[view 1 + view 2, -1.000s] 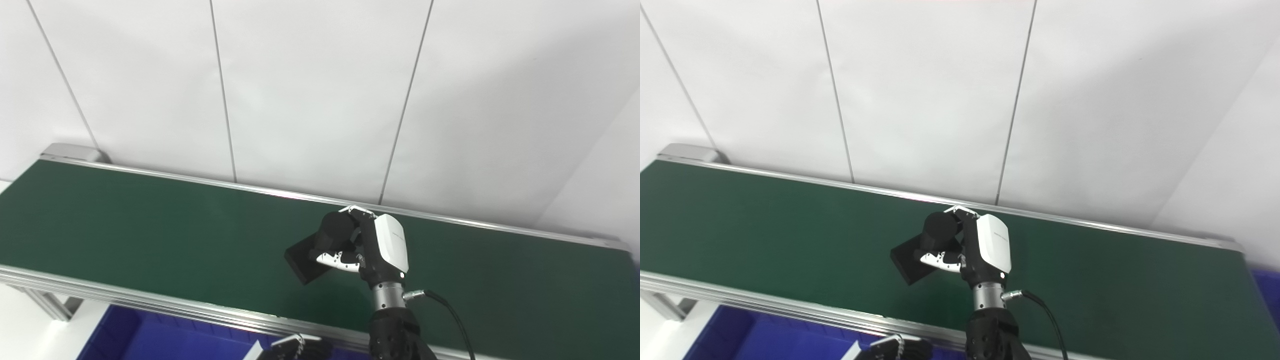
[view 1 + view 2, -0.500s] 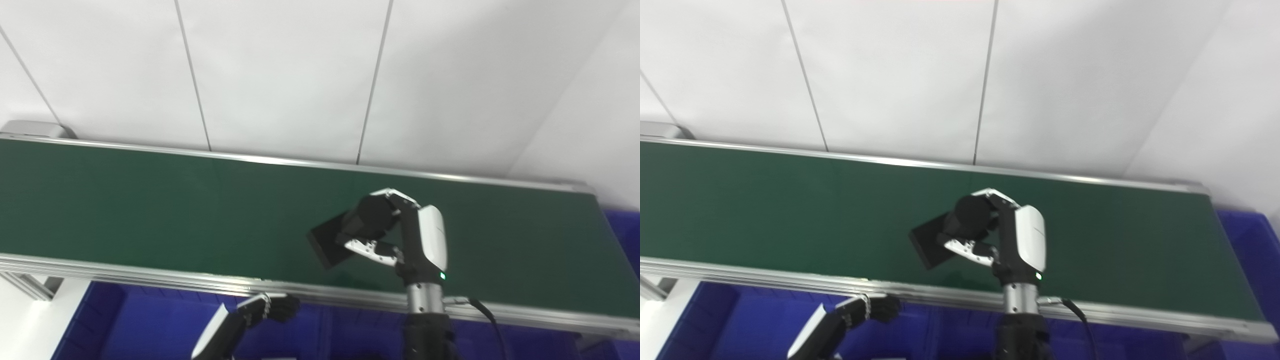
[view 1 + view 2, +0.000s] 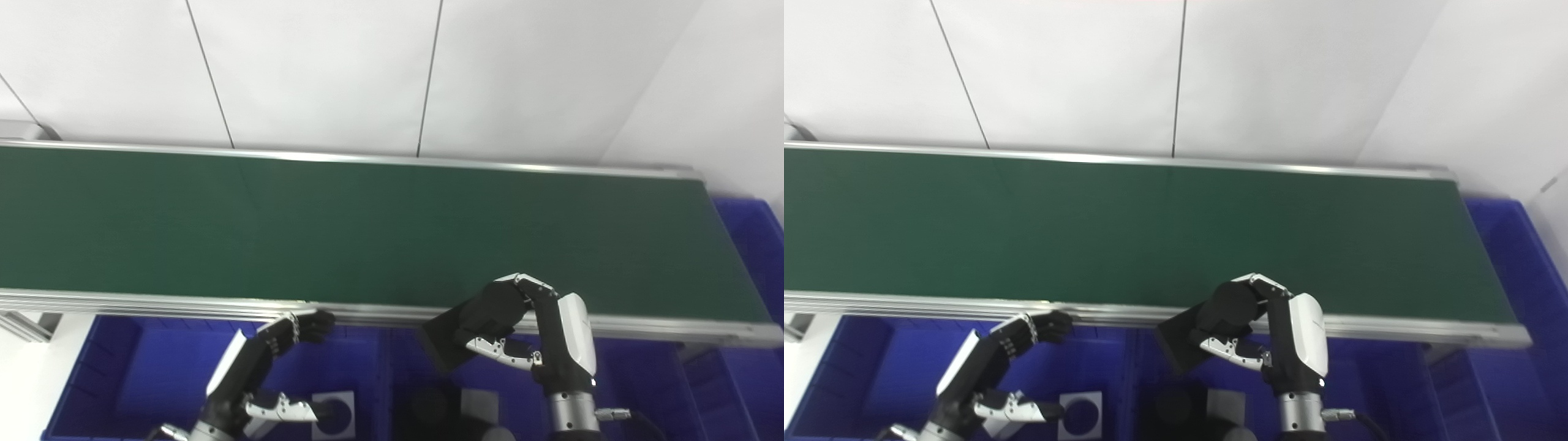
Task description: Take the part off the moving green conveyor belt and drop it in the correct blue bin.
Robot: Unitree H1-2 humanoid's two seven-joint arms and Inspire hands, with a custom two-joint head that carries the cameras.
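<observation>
My right hand (image 3: 527, 334) is shut on a black part with a square plate at one end, gripping it by its thick round cylinder. The part hangs just in front of the green conveyor belt (image 3: 367, 226), over the middle blue bin (image 3: 612, 380). In the right eye view the same part (image 3: 1179, 343) sticks out to the left of the right hand (image 3: 1268, 334). My left hand (image 3: 263, 367) hovers over the left blue bin (image 3: 147, 367), fingers loosely curled and apart, holding nothing.
The belt's metal front rail (image 3: 184, 303) runs between belt and bins. A white square part with a dark round hole (image 3: 334, 416) lies in the left bin. Dark and grey parts (image 3: 453, 410) lie in the middle bin. Another blue bin (image 3: 750, 233) stands at the belt's right end.
The camera has tilted down, bringing the bins into view. My right hand has carried the black part off the belt toward me, past the front rail. The left hand has risen into view.
</observation>
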